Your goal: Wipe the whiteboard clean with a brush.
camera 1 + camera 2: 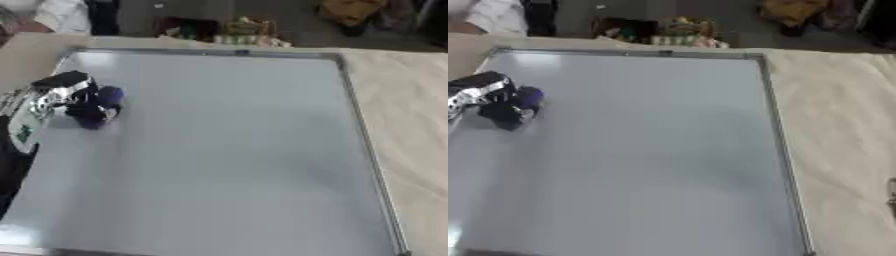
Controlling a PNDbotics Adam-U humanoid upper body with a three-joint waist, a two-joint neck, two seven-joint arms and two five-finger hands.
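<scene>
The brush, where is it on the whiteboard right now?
The brush, a dark blue shape, sits near the whiteboard's left edge toward the far corner, held in the left hand.

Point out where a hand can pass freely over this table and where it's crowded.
Free: the grey metal-framed whiteboard from centre to its right frame, and the beige tabletop strip right of it. Crowded: the board's upper left, where the left hand holds a dark blue brush.
</scene>
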